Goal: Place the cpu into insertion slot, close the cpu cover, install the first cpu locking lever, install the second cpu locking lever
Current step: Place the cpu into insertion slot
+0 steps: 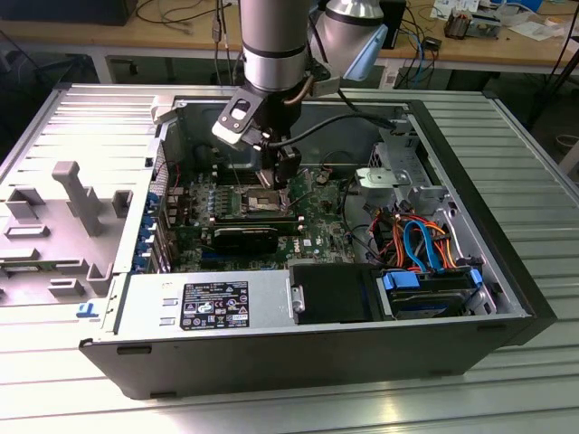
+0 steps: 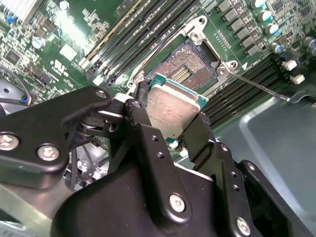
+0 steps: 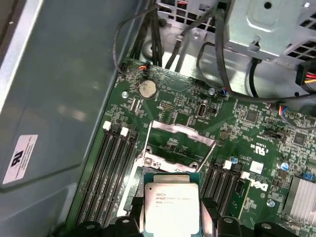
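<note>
Cpu (image 2: 173, 108), a small flat square chip with dull silver-grey metal top, sits clamped between the fingers of the black gripper (image 2: 170, 121), just above the open socket (image 2: 187, 71) on the green motherboard (image 2: 59, 44)

A ribbed metal table (image 1: 534, 163) is carrying everything. An open computer case (image 1: 298, 362) is lying on its side in the middle of it, with the open side facing up. At the exterior view's left, a grey plastic parts tray with upright holders is lying flat on the table, beside the case. Behind the table, a wooden bench (image 1: 163, 41) is holding loose cables (image 1: 421, 45).
</note>
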Available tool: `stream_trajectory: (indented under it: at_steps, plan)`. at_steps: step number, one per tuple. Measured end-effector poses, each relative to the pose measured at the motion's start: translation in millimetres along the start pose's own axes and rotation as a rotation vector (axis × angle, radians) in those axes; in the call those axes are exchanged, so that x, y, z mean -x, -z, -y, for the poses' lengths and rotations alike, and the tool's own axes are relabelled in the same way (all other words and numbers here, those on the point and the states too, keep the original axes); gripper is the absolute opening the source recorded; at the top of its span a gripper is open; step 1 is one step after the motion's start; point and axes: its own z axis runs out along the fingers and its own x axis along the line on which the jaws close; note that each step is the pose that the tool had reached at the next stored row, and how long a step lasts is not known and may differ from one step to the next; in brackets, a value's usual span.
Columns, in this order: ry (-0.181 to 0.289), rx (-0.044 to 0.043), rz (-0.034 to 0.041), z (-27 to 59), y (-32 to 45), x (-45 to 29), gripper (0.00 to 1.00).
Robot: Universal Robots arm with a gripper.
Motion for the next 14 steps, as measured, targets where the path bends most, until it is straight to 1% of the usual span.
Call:
stream_trajectory:
  at_steps: [5, 7, 12, 14]
  plan:
    - [-0.072, 0.0013, 0.0028, 0.1, -1.5, 0.0, 0.54]
    - [-0.112, 0.0020, 0.0045, 0.1, -2.4, 0.1, 0.54]
    - [-0.165, 0.0030, 0.0065, 0.1, -3.6, 0.1, 0.54]
    - [-0.177, 0.0032, 0.0070, 0.2, -3.9, 0.1, 0.54]
